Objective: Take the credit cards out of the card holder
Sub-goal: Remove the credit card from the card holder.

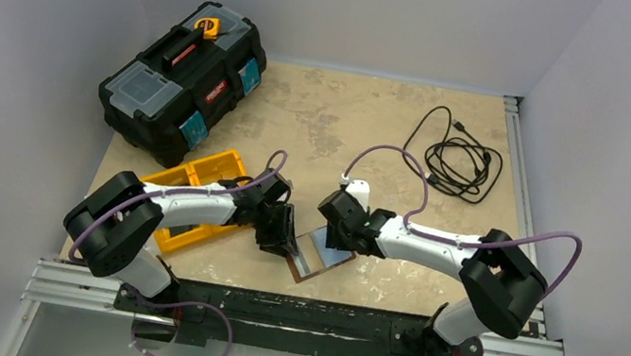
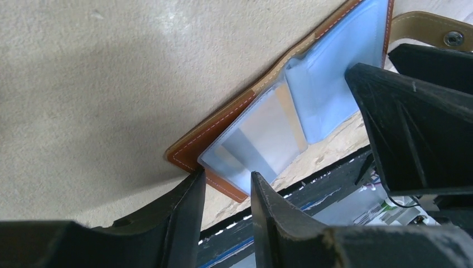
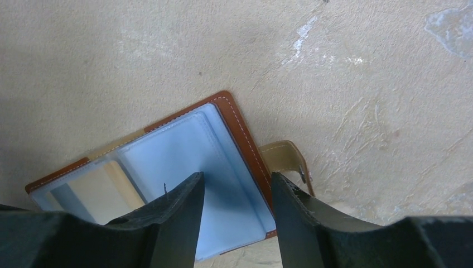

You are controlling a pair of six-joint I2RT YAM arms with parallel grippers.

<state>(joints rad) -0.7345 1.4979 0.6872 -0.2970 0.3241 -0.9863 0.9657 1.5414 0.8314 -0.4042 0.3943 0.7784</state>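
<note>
Both arms over opened card holder (image 3: 167,151), nothing gripped
L gripper (image 2: 227,177) parted at its corner; R gripper (image 3: 237,180) parted, empty; risk: L pinches leather w/ card (image 2: 262,131); whole holder lifts.

A black toolbox (image 1: 182,80) is set at the far left of the beige table (image 1: 341,115). An orange tray (image 1: 208,166) is laid just in front of it. A black cable (image 1: 459,163) is coiled at the far right.
</note>
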